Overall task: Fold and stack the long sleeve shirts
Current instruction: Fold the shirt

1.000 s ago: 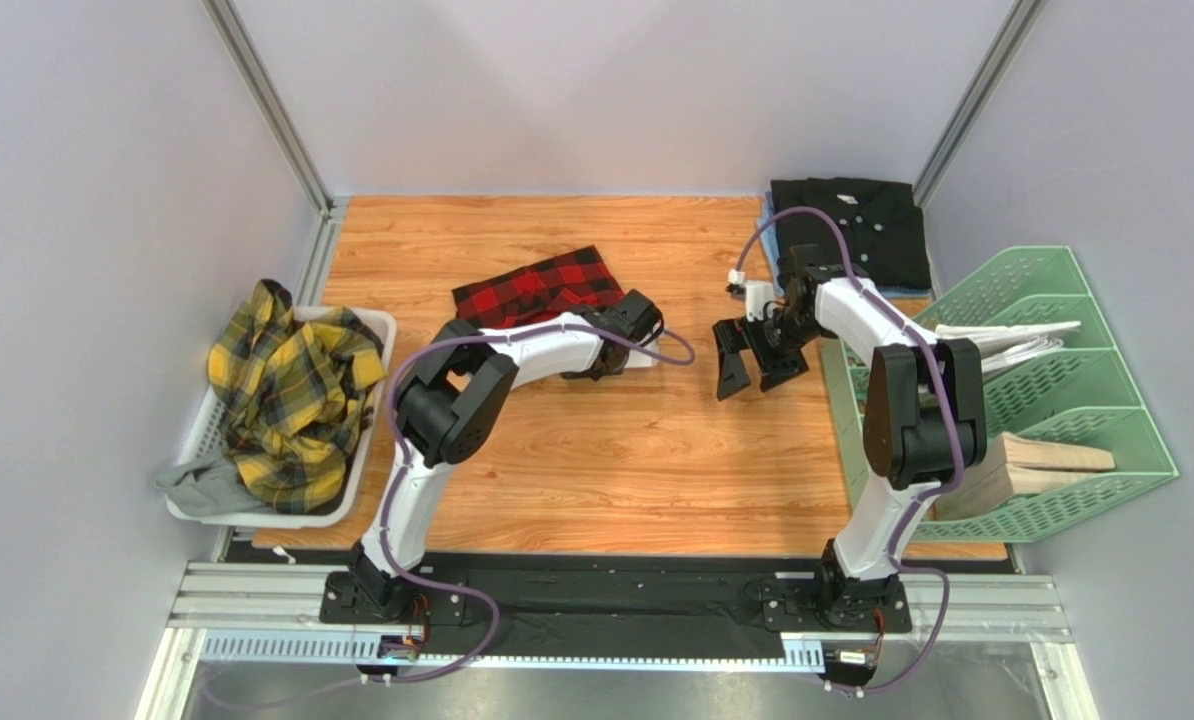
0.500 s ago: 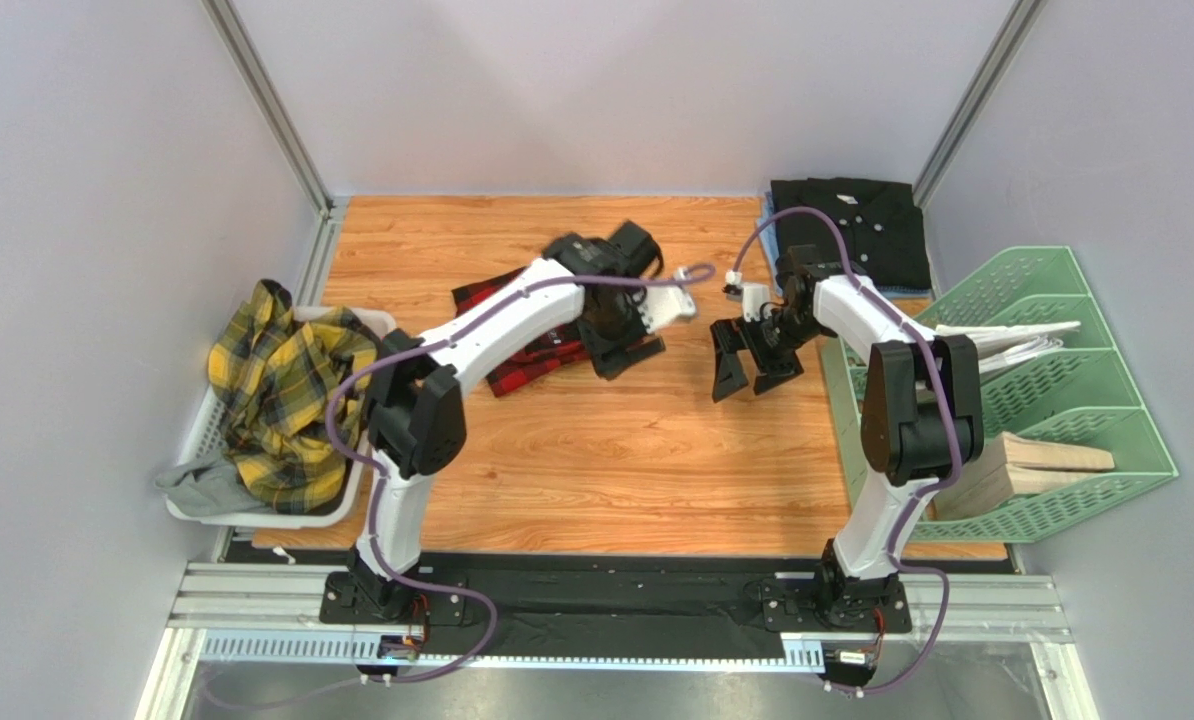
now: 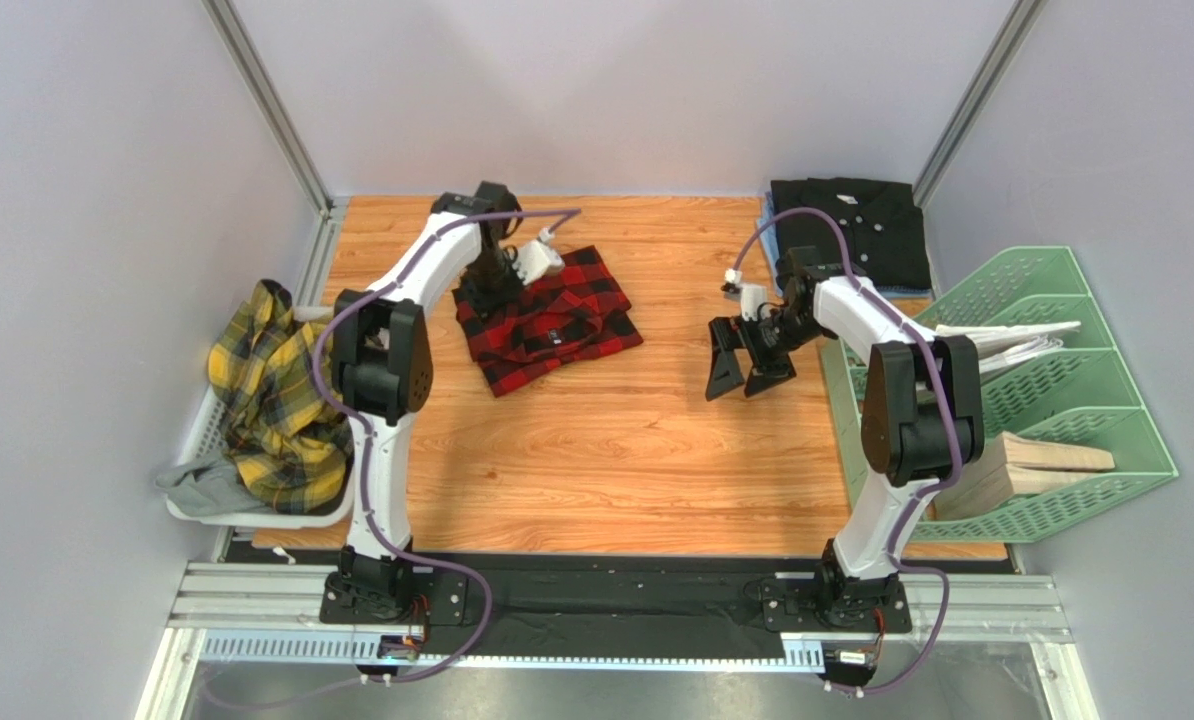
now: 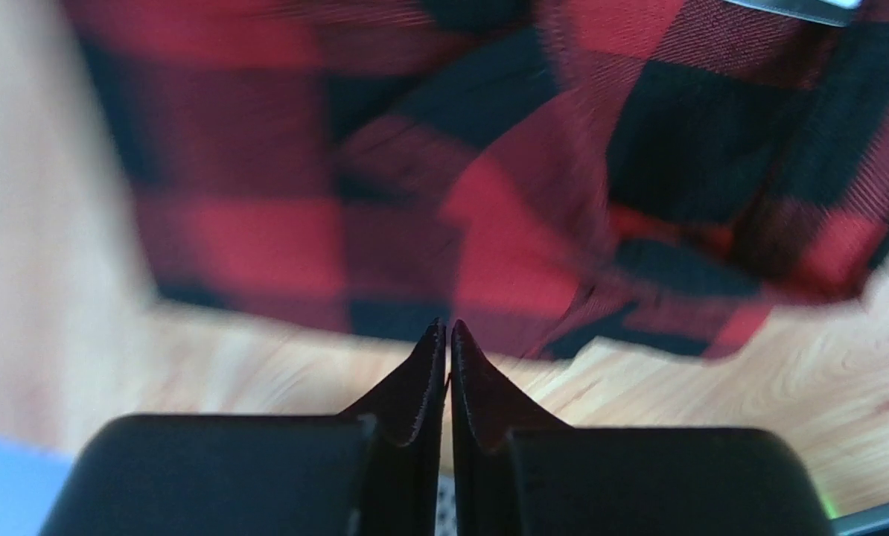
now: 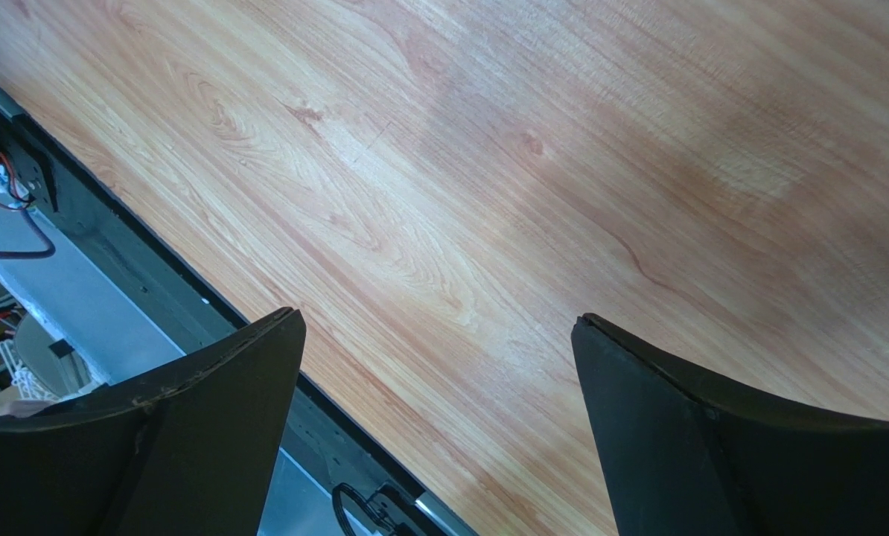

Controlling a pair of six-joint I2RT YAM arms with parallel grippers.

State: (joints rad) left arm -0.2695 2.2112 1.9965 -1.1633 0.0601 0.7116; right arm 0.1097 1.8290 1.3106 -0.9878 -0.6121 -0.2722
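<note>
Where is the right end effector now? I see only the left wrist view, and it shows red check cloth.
Observer: The right end effector hangs open over bare table, to the right of the red check shirt.
Operator: Is any shirt already folded?
Observer: Yes, a black shirt lies folded at the far right corner.
Operator: And the third shirt?
Observer: The yellow plaid shirt lies crumpled in a white basket on the left.
</note>
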